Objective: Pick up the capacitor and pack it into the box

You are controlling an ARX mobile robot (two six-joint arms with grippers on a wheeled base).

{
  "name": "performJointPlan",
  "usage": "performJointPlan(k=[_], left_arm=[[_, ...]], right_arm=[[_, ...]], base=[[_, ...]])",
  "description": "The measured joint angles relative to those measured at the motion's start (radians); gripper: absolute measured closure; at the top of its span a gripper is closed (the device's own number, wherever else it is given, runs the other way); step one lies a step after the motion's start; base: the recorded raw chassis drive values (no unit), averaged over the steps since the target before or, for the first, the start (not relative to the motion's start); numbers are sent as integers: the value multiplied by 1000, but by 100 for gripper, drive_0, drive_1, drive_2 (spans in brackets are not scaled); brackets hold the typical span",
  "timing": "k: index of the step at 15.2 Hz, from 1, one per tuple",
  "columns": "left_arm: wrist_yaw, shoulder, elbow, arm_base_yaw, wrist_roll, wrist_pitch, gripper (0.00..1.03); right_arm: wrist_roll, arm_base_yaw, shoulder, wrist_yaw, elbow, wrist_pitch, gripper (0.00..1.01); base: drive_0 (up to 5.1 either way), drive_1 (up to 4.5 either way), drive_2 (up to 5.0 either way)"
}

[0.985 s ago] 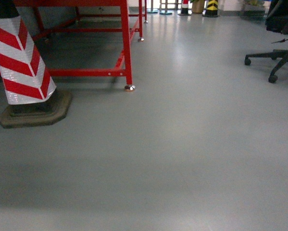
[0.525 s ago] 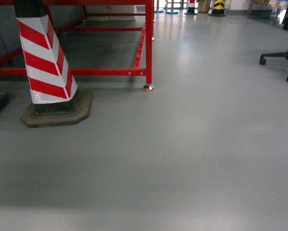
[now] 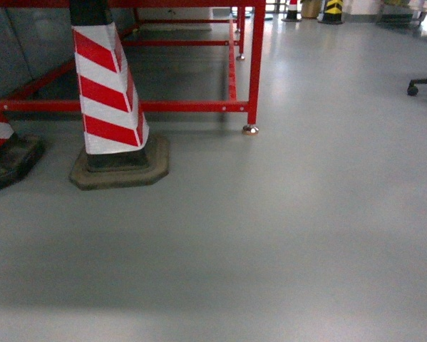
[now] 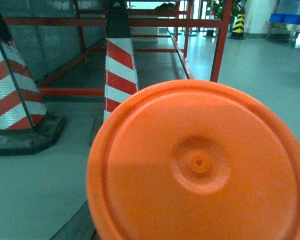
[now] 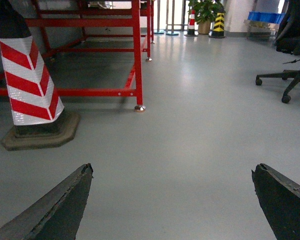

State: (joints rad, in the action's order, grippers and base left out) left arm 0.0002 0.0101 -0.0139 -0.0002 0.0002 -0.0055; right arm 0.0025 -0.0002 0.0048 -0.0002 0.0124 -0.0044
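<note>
No capacitor shows anywhere. An orange disc fills my left view, held in that gripper; my right gripper gapes wide, empty. The striped cone has slid rightward: I'm turning left, searching.

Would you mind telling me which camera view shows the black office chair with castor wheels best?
The right wrist view shows the black office chair best: seat edge, column, several legs and castors at the right edge. The head view catches only one leg tip and castor. The left wrist view, largely blocked by an orange round plastic lid, shows no recognisable chair.
</note>
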Motion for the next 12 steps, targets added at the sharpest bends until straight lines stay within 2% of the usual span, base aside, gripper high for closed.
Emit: performJointPlan(k=[12], left_arm=[[-1,0,0,0,0,3,59]], right_arm=[[0,0,0,0,0,-2,3]], base=[[-504,242,242]])
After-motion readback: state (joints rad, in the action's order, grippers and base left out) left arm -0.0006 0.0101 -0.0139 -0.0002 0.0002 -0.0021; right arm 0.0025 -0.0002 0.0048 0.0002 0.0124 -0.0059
